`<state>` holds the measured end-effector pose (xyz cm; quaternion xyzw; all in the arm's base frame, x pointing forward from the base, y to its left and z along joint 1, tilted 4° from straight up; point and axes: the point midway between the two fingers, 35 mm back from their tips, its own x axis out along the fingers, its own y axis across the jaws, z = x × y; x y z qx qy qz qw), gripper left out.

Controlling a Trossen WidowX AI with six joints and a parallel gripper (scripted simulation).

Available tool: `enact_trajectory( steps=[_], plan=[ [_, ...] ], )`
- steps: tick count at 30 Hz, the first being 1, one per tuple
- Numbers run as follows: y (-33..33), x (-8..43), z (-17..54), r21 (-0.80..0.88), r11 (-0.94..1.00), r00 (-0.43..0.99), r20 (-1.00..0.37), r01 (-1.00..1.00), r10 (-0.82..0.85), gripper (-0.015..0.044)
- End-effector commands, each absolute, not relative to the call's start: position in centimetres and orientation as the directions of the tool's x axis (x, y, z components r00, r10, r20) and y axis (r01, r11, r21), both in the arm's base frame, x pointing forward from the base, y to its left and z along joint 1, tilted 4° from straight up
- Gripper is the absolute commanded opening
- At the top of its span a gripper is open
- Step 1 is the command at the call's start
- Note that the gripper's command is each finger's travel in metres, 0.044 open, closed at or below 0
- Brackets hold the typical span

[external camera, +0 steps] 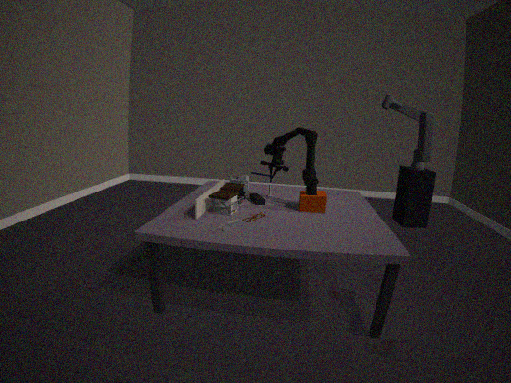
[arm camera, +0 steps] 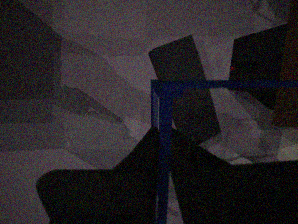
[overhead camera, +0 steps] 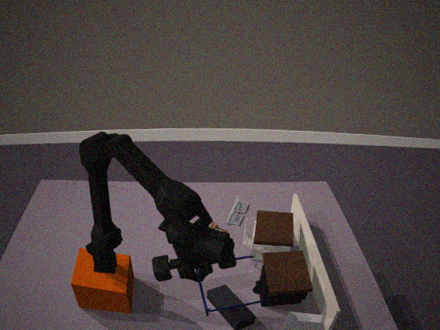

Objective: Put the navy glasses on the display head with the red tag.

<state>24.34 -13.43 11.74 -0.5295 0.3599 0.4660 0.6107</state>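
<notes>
My gripper [overhead camera: 197, 272] [external camera: 272, 168] [arm camera: 160, 132] is shut on the front frame of the navy glasses [overhead camera: 202, 292] [external camera: 270, 186] [arm camera: 165, 155]. The glasses are held above the table, temples pointing toward the heads. One temple tip appears by the near edge of the dark head [overhead camera: 287, 272] [arm camera: 255, 65] with a brown top; the other ends near the gap between the heads. Their exact distance is unclear. A tiny red spot shows on the dark head in the wrist view; the tag is not clearly readable. The white head [overhead camera: 273, 227] with a brown top stands beside it.
A dark grey block [overhead camera: 231, 304] [external camera: 256, 198] [arm camera: 185, 90] lies below the glasses. A cream wall [overhead camera: 318, 267] [external camera: 200, 205] stands behind the heads. White glasses [overhead camera: 238, 213] and orange glasses [external camera: 254, 217] lie on the table. The arm stands on an orange block [overhead camera: 102, 287] [external camera: 313, 201].
</notes>
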Motion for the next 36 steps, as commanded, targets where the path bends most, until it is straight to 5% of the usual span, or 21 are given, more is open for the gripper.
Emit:
enact_trajectory(
  steps=[1,36],
  plan=[
    [-11.9,24.7,11.1,-0.266,0.018,0.265,-0.947,-0.964,0.179,0.0],
    [-0.9,25.8,8.3,-0.099,0.127,0.098,-0.995,-0.987,-0.012,0.0]
  ],
)
